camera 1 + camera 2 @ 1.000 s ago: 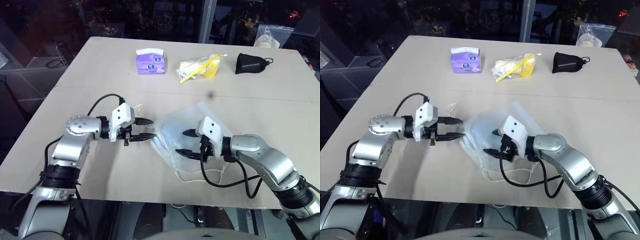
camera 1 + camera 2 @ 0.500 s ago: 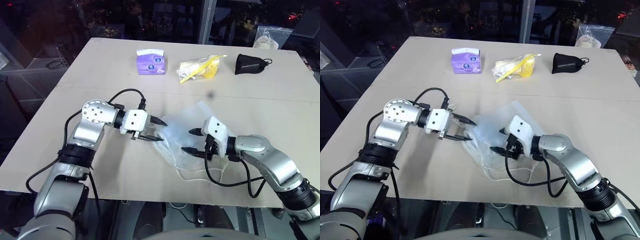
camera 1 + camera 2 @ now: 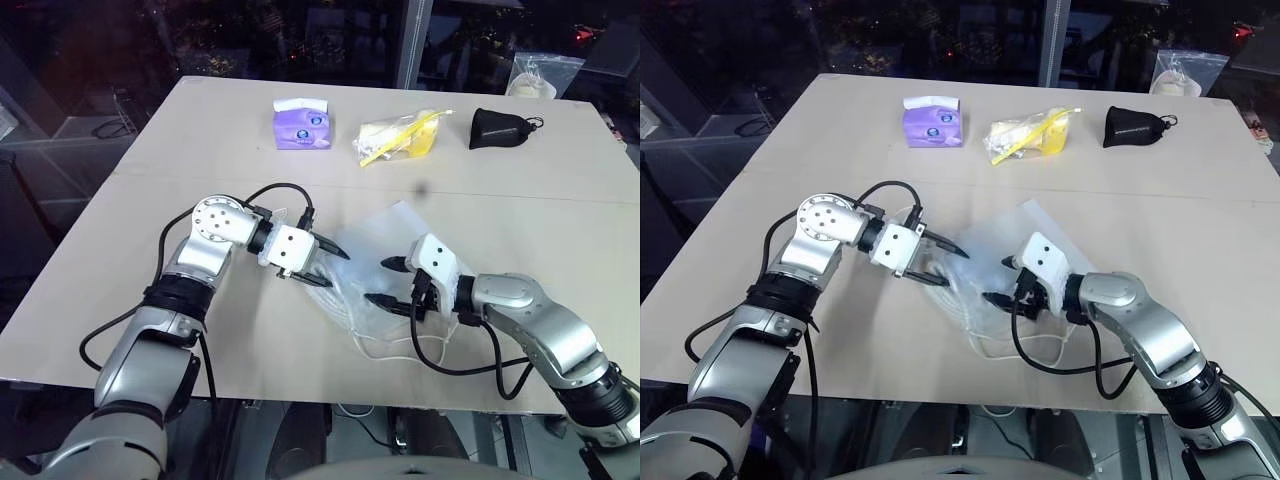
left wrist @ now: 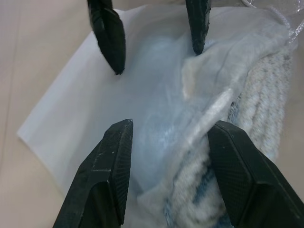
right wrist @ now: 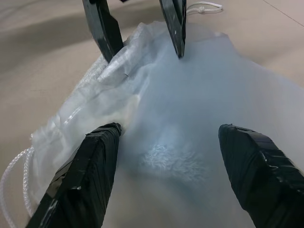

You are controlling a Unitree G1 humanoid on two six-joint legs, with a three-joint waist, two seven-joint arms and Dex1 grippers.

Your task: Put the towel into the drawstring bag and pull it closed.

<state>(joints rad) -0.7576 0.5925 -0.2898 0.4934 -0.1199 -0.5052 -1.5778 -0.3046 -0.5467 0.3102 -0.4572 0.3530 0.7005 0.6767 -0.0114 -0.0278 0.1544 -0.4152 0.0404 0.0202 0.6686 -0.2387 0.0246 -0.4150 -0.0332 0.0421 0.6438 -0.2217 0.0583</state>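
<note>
The translucent white thin-fabric drawstring bag is lying flat on the beige rectangular table, near the middle of the table's near edge. Its long white cord drawstrings are trailing in loops from its gathered mouth toward that near edge.

The small light-blue fluffy terry towel is sitting inside the bag, showing as a pale blue patch through the fabric in the right wrist view.

The left gripper is reaching in from the table's left side, angled downward, with its two black fingers spread apart and nothing between them. Its fingertips are poised at the bag's left edge, over the bunched mouth; whether they are touching the fabric cannot be told.

The right gripper is reaching in from the right, its fingers standing wide apart and gripping nothing. They are hanging just above the bag's middle, straddling the blue patch of towel.

The two grippers are facing each other across the bag, each pair of fingertips showing in the other's wrist view.

Along the table's far edge three other things are lying in a row: a purple tissue pack toward the left, a clear plastic bag with yellow contents in the middle, and a small black drawstring pouch toward the far right corner.
</note>
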